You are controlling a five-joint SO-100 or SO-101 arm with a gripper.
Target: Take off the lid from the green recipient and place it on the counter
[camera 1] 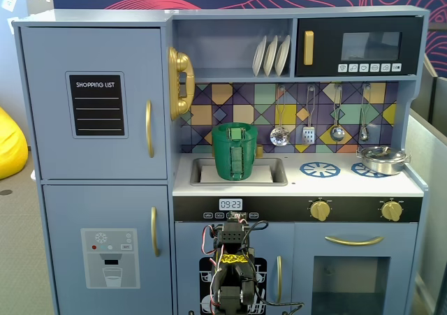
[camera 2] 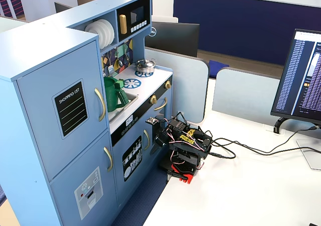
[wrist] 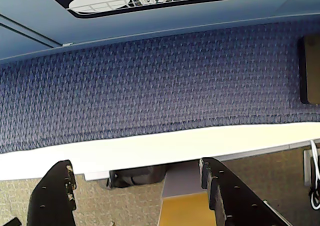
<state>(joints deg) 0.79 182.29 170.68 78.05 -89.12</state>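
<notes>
Black two-finger gripper (wrist: 135,186) hung spread and empty, well below the pale grey-white counter (camera 1: 335,184). Tall dark-green plastic recipient (camera 1: 235,151) stood in that counter's sink; its round flat green lid (camera 1: 235,126) looked light, stiff, slick, best pinched at the centre.

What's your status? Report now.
Gripper open, empty, folded low. Lid on green recipient in sink. Nothing blocking it.
</notes>
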